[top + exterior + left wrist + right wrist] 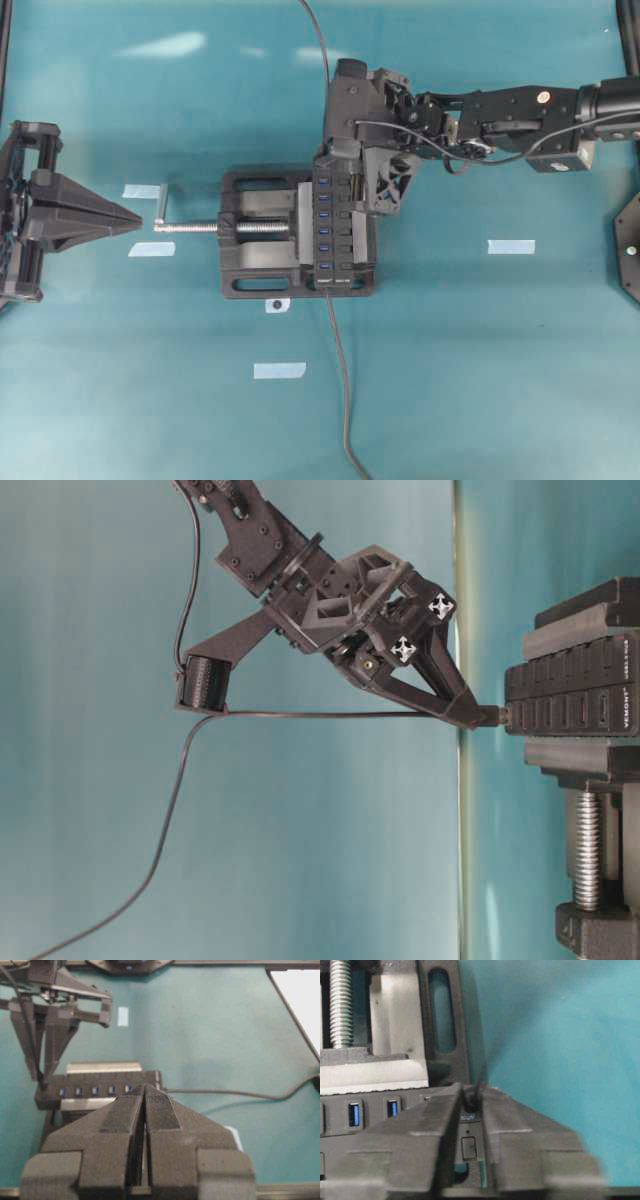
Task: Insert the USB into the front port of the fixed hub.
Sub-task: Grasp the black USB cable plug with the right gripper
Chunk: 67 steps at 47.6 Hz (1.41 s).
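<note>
Fingers of the right hand (470,1102) are clamped on the USB (469,1100), at the end of the fixed hub (329,225). Left hand (144,1105) is closed together, holding nothing.

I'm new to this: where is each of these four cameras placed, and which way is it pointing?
Overhead: above, looking straight down on the teal table; both arms show, the left pincer shut and idle.
Table-level: low beside the table, picture turned sideways; the right pincer meets the long black bar-shaped hub with blue ports.
Left wrist: on the left arm, looking past its own fingers at the hub.
Right wrist: on the right arm, looking past its fingers closed on the small black USB plug.
All four show the hub.
</note>
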### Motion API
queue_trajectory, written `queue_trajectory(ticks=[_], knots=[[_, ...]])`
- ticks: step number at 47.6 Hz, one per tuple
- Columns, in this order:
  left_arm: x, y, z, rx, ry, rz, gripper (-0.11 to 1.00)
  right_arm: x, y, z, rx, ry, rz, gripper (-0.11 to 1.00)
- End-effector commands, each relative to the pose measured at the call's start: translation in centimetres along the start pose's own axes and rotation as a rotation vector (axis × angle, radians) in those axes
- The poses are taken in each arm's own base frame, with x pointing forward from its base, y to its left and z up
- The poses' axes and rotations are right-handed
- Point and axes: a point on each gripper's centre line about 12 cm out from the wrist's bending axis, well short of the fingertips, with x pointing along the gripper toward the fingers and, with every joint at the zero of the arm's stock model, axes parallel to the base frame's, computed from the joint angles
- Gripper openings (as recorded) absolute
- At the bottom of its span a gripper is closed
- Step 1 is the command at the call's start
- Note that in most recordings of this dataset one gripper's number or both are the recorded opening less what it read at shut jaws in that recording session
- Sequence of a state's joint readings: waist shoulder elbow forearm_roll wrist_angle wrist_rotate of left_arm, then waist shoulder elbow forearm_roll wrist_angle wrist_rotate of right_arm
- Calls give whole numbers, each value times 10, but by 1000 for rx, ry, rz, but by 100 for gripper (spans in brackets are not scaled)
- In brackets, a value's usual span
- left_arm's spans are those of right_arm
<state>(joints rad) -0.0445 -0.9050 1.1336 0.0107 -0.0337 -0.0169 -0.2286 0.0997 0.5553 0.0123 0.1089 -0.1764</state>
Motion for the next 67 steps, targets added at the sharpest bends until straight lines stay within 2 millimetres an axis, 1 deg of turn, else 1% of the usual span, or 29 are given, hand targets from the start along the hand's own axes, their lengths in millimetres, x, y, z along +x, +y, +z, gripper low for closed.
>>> queue_trajectory(ticks=[1,14,20,28,34,43,48,56,67], knots=[[1,0,5,0,-14,-2,0,-7,-2,16,5,-49,-6,10],[1,0,6,0,-15,-2,0,-9,5,19,13,-57,7,9],[1,0,6,0,-15,-2,0,-14,9,23,25,-71,12,9],[0,0,7,-1,-20,-2,0,-26,12,32,33,-100,17,9],[-2,0,7,0,-26,-2,0,-41,16,40,27,-120,27,9],[-4,0,6,0,-20,-2,0,-60,30,49,22,-121,58,8],[-4,0,5,0,0,-1,0,-70,40,53,33,-130,81,8],[-4,0,3,-1,28,-1,0,-78,53,56,42,-141,108,8],[-5,0,3,0,26,-1,0,-78,59,56,41,-141,121,8]])
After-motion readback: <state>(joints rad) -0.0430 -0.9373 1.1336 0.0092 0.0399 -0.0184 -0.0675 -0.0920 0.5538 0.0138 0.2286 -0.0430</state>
